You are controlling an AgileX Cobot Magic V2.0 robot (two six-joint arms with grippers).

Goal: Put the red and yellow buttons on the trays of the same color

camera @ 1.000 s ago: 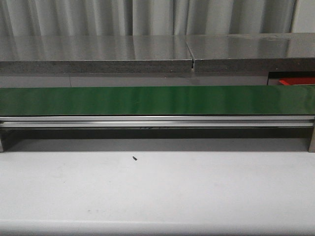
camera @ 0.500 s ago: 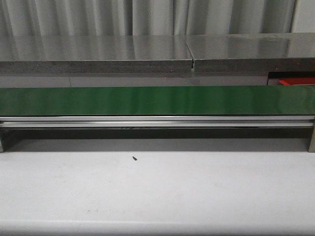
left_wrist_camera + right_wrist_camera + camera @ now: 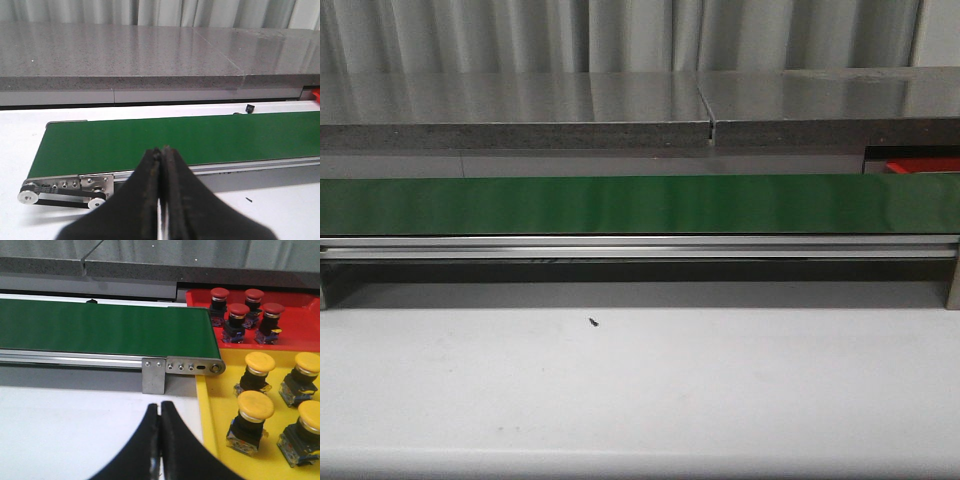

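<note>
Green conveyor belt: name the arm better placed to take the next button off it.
Probably the right: its shut gripper hangs by the belt end, beside the yellow tray and red tray. The left gripper sits at the far end.

Even, soft overhead light fills all views. The polished grey stone ledge (image 3: 620, 100) mirrors pale streaks, the glossy green conveyor belt (image 3: 620, 205) carries a faint sheen, and shadow pools beneath its rail. Close-up black gripper fingers (image 3: 150, 200) look soft.

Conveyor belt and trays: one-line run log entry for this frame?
belt: no buttons | red tray: four red buttons | yellow tray: four yellow buttons | left gripper: shut, empty | right gripper: shut, empty
</note>
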